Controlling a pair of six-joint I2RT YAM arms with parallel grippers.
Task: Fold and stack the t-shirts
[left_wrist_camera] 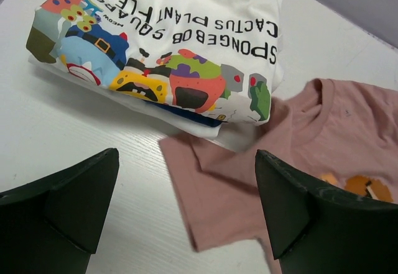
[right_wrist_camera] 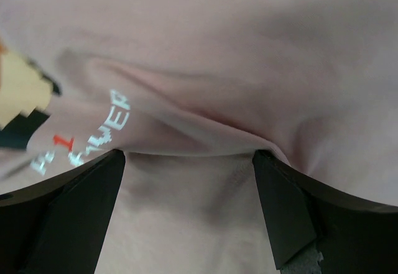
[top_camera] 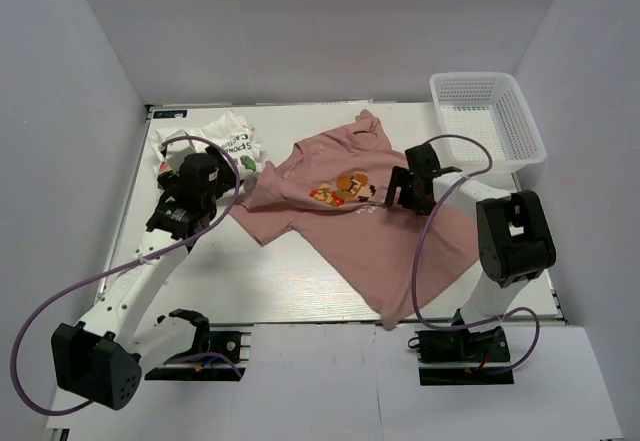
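The dusty-pink t-shirt [top_camera: 370,236] lies spread open and rumpled across the middle of the table [top_camera: 250,281], chest print up and collar toward the far edge. Its left sleeve reaches just beside the white t-shirt [top_camera: 215,146], which sits folded at the far left with its cartoon print facing up. On my right wrist feed, the right gripper [right_wrist_camera: 189,159] is low over the pink cloth by the white lettering, jaws spread wide with a raised crease between them, gripping nothing. My left gripper [left_wrist_camera: 186,162] hangs over the pink sleeve near the white shirt's edge, jaws also wide and empty. The white mesh basket [top_camera: 470,75] stands at the far right corner, apart from both shirts.
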